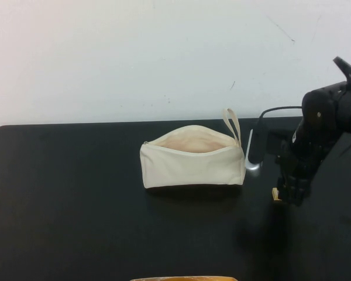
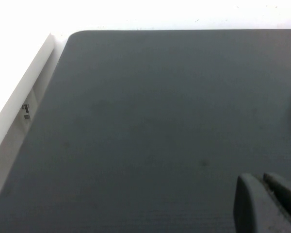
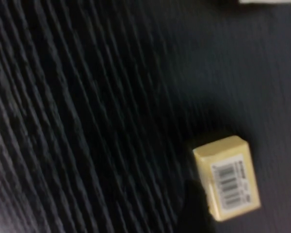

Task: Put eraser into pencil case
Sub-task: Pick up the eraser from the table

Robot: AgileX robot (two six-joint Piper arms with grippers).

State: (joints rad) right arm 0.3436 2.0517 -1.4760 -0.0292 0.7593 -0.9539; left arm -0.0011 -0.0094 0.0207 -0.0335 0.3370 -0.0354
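The cream-white pencil case [image 1: 190, 164] lies in the middle of the black table [image 1: 70, 199], its zip mouth open and facing up, its loop strap [image 1: 232, 124] at its right end. The tiny tan-yellow eraser [image 1: 276, 194] lies on the table to the right of the case. It also shows in the right wrist view [image 3: 228, 177], barcode label up. My right gripper [image 1: 292, 192] points down right beside the eraser. One dark finger [image 3: 194, 208] touches its side and no finger shows on the other side. My left gripper [image 2: 259, 178] is shut and empty over bare table, out of the high view.
A white wall stands behind the table's far edge. A tan object [image 1: 184, 278] peeks in at the front edge of the high view. The table's rounded corner [image 2: 70, 36] and a white ledge [image 2: 19, 97] show in the left wrist view.
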